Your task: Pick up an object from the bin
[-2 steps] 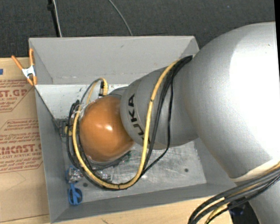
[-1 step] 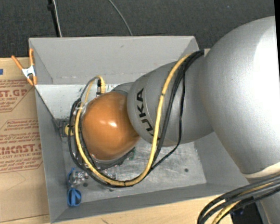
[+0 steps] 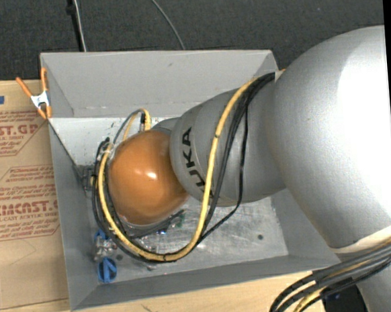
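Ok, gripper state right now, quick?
Gripper: cannot be told. The arm's orange wrist cover sits over the left half of the bin.

In the bin [image 3: 70,195], at the front-left corner of its floor, lies a small blue piece [image 3: 107,269], rounded and perhaps looped, close to both walls. Just behind it sits a small silvery clump [image 3: 106,247], with a second blue bit [image 3: 99,235] on its far side. Towards the middle of the floor a tiny green fleck [image 3: 178,220] shows. A dark speck [image 3: 260,236] lies alone near the right edge, well apart from the rest.
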Available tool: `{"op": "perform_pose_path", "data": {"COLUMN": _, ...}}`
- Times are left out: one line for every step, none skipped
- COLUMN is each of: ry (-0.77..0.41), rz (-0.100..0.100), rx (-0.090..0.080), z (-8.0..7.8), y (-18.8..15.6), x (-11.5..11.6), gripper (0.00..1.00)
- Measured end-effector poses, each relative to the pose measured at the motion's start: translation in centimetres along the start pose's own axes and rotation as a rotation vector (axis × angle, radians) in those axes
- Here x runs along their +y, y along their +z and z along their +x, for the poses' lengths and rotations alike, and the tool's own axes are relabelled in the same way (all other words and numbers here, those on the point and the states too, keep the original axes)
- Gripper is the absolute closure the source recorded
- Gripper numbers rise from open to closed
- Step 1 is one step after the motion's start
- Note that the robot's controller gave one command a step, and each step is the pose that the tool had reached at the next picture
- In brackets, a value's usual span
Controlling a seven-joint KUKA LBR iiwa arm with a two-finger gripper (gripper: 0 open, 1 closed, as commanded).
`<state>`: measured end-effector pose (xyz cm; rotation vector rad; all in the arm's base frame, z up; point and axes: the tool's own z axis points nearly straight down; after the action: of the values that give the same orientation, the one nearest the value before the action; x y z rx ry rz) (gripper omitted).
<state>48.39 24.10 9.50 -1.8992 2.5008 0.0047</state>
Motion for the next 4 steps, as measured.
{"op": "perform_pose_path", "data": {"ry": -0.051, "rz": 0.004, "rx": -0.005, "z": -0.76, "y": 2.12, "x": -0.39, "gripper": 0.0}}
{"op": "perform_pose_path", "data": {"ry": -0.052, "rz": 0.007, "rx": -0.005, "z": -0.9, "y": 2.14, "x": -0.08, "gripper": 0.0}}
{"op": "perform_pose_path", "data": {"ry": -0.08, "rz": 0.004, "rx": -0.003, "z": -0.84, "y": 2.09, "x": -0.32, "gripper": 0.0}}
{"op": "perform_pose_path", "data": {"ry": -0.09, "rz": 0.009, "rx": -0.007, "z": -0.79, "y": 2.17, "x": -0.1, "gripper": 0.0}}
